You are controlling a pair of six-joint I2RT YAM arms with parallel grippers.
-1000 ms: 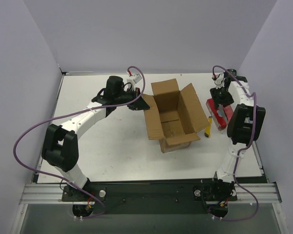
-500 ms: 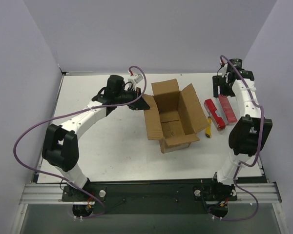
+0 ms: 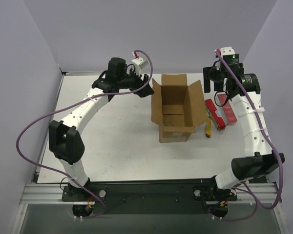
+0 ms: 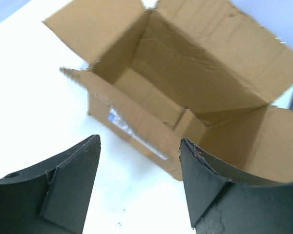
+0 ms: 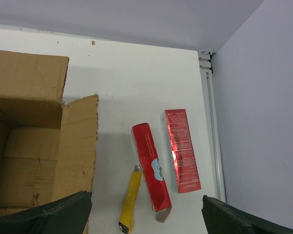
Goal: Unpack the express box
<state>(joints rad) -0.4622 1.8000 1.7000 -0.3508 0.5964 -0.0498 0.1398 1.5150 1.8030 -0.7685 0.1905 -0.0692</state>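
Since a second ago the box (image 3: 178, 111) has been swung square to the bench (image 3: 112, 141) and nudged a little toward 12 o'clock. The left tool (image 4: 139, 187) has come off the left flap and lifted away, and the right arm has risen from over the red packs to hang high at the far side. Nearest on the bench, at about 4 o'clock from the box, lies one yellow knife (image 5: 130, 199). The single box stands just right of the bench's middle with all four flaps spread open. At 3 o'clock of it, close but not touching, two red packs lie side by side: the inner red pack (image 5: 150, 168) and the outer red pack (image 5: 182, 150). Farther back, the left tool hovers at 10 o'clock of the box, its fingers wide apart and empty. The right tool (image 5: 145, 225) hovers at 2 o'clock, its fingers likewise spread and holding nothing. What shows of the box's inside is bare cardboard, though its near wall hides part of the floor. I judge the emptying to be at its end or close to it. The next move calls for a look or a reach straight down into the opening to confirm nothing remains, keeping clear of the raised flaps.
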